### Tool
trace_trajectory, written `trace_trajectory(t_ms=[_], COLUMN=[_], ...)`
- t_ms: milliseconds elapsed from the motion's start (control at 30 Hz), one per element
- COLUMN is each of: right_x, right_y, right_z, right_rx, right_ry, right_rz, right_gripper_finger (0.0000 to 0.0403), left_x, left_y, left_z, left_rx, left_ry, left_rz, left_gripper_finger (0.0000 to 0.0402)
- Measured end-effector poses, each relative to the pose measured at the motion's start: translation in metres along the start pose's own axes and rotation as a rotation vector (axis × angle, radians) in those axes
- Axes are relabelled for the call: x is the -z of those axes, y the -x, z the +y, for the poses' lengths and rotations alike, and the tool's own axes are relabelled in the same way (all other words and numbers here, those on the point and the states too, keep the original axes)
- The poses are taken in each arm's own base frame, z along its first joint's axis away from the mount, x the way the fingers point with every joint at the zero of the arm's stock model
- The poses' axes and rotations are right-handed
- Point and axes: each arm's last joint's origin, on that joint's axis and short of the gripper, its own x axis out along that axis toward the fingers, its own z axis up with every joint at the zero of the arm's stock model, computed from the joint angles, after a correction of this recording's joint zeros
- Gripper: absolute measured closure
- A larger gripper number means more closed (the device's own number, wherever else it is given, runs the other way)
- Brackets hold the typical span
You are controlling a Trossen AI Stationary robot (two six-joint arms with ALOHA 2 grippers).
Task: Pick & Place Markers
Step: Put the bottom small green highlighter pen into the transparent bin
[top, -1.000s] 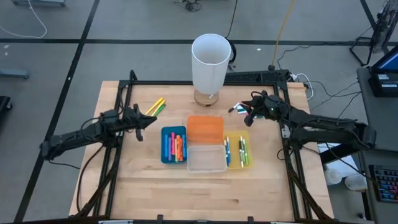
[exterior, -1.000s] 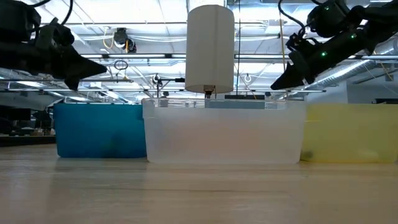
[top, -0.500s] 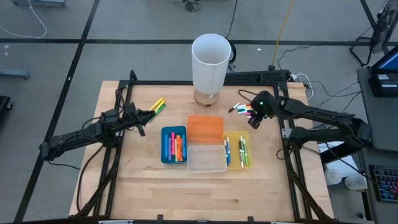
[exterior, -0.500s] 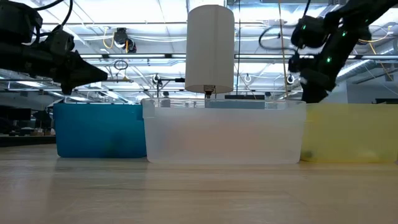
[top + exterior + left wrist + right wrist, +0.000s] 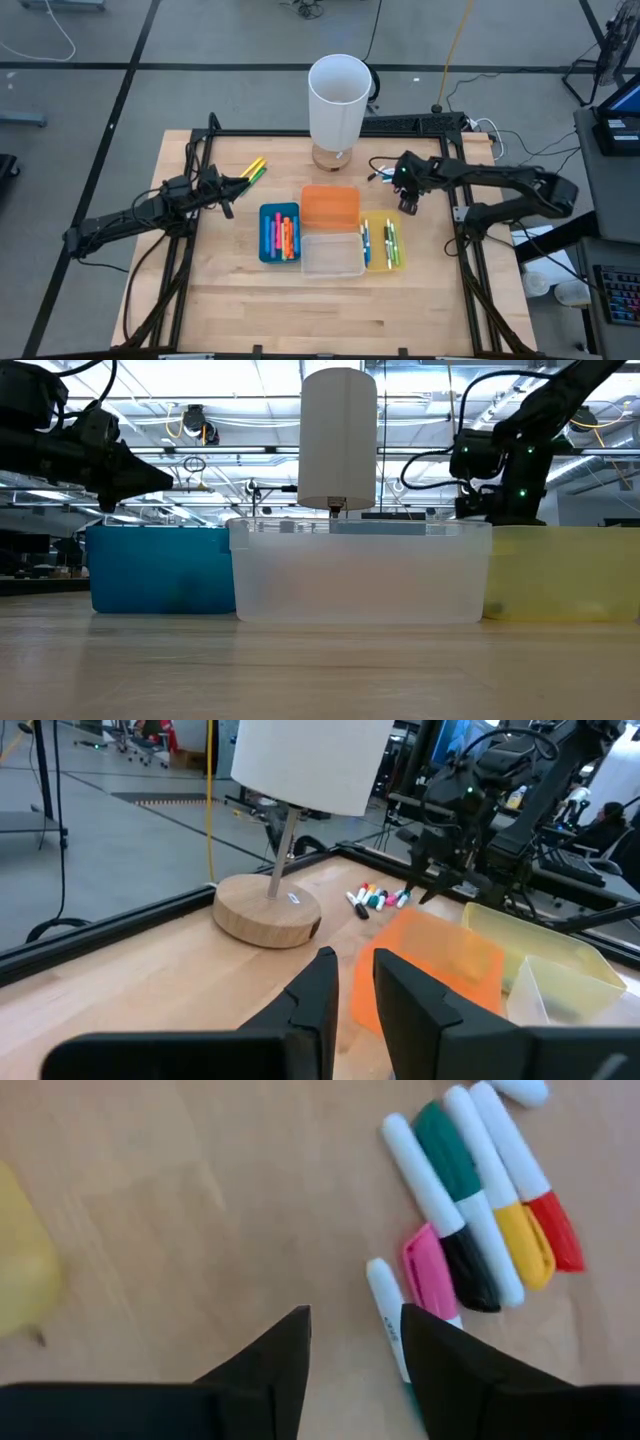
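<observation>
A cluster of white markers with black, yellow, red, green and pink caps (image 5: 470,1210) lies flat on the table right of the lamp base (image 5: 383,176). My right gripper (image 5: 355,1345) points down just beside them, open; one white marker (image 5: 385,1315) lies between the fingers, close to one of them, not yet gripped. Yellow and green markers (image 5: 252,170) lie at the far left. My left gripper (image 5: 232,188) hovers level near them, its fingers (image 5: 352,975) a little apart, holding nothing. More markers lie in the blue bin (image 5: 279,232) and the yellow bin (image 5: 381,240).
A white lamp (image 5: 338,95) on a round wooden base (image 5: 265,910) stands at the far middle. An orange bin (image 5: 330,205) and a clear bin (image 5: 332,255) sit between the blue and yellow bins. Bare wood lies toward the near edge.
My right gripper has tipped from slanting forward to pointing steeply down and has sunk toward the table beside the marker cluster, its arm swinging a little toward the table's left. My left gripper has turned slightly in place.
</observation>
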Motion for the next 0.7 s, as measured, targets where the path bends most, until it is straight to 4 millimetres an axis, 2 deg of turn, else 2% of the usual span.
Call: trace_trajectory(t_ms=[200, 433, 700], right_x=[0.003, 0.006, 0.008], right_y=[-0.009, -0.017, -0.022], right_z=[-0.01, -0.016, -0.017], right_rx=[0.147, 0.044, 0.039], right_ry=[-0.006, -0.057, -0.092], right_rz=[0.083, 0.103, 0.147], right_gripper_finger=[0.0261, 0.0265, 0.0274], left_x=[0.0, 0.0, 0.0], left_y=[0.0, 0.0, 0.0], left_z=[0.0, 0.0, 0.0], left_rx=[0.0, 0.0, 0.0], left_ry=[0.0, 0.0, 0.0], left_rz=[-0.001, 0.0, -0.001], left_gripper_finger=[0.033, 0.033, 0.033])
